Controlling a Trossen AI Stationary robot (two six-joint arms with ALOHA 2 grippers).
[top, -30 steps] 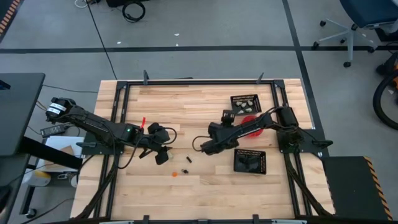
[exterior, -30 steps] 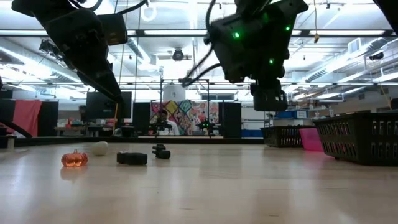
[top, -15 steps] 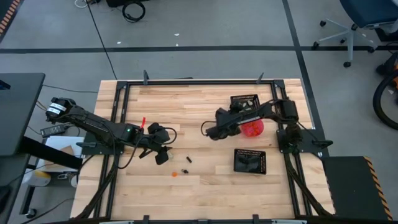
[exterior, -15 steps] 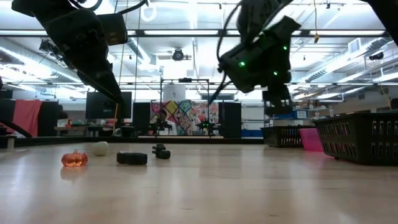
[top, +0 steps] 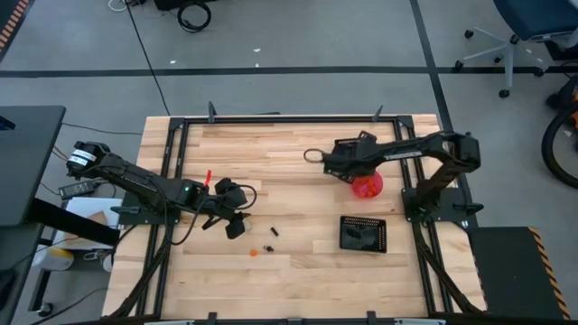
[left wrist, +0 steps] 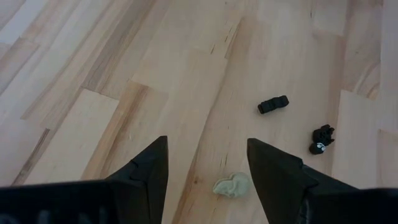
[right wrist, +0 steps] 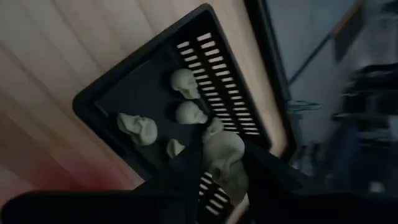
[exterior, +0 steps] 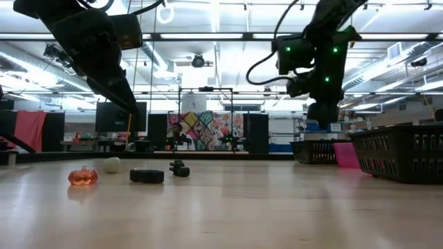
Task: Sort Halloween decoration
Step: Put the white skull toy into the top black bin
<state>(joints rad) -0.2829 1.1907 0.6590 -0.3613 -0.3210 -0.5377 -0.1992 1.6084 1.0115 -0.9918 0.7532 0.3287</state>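
Observation:
My right gripper (right wrist: 219, 169) hangs above the far black mesh tray (right wrist: 134, 93), shut on a pale cream skull (right wrist: 225, 154). Several cream skulls (right wrist: 138, 129) lie in that tray. My left gripper (left wrist: 208, 168) stands open at the table's left (top: 237, 226), just above another cream skull (left wrist: 232, 185) that lies on the wood between its fingers. On the table near it lie an orange pumpkin (top: 254, 254) and two black trinkets (left wrist: 273, 104), (left wrist: 321, 138). My right gripper pinches the cream skull's two sides (right wrist: 214, 149) between its two fingers. The fingers slant down from above toward the table's far edge. The skull is lifted clear, over the far tray's inside.
A round pink-red bowl (top: 368, 187) stands between the far tray (top: 366, 138) and a second black mesh tray (top: 363, 233) nearer the front right. A black metal frame (top: 271, 118) runs around the table's edges. Bare wood lies in the middle.
My right gripper has swung from the table's middle toward the far right, coming over the far tray, and has rolled about its own axis on the way. It has stayed at about the same height.

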